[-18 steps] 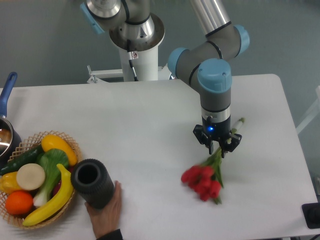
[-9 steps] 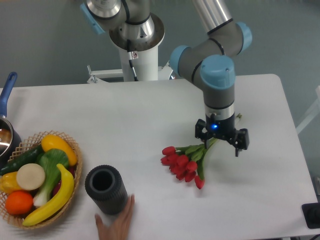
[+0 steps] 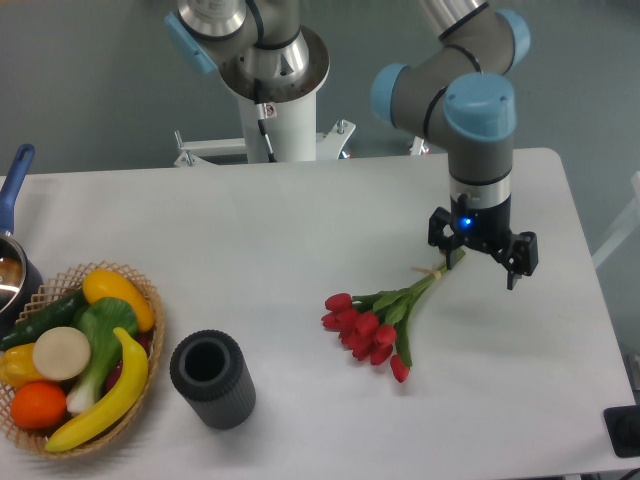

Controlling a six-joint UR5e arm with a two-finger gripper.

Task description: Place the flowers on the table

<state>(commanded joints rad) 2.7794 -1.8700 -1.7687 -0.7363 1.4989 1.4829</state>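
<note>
Standing at seven o'clock: black ribbed vase [image 3: 212,380]. Lying flat mid-table [image 3: 300,230], toward four o'clock: red tulips [image 3: 378,322], buds pointing left. Hovering at two o'clock over the stem tips: gripper [image 3: 484,262], jaws spread, holding nothing. Risking, probably, snagging stems while lifting away.

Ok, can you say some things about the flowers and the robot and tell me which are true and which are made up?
1. The flowers lie flat on the table. True.
2. The end effector is squeezing the flowers. False: it is open and off to the right of the stems, holding nothing.
3. The flowers are yellow. False: they are red, with green stems.
4. A black cylinder stands near the basket of fruit and vegetables. True.
5. The flowers are inside the black cylinder. False: they lie apart from it, to its right.
</note>
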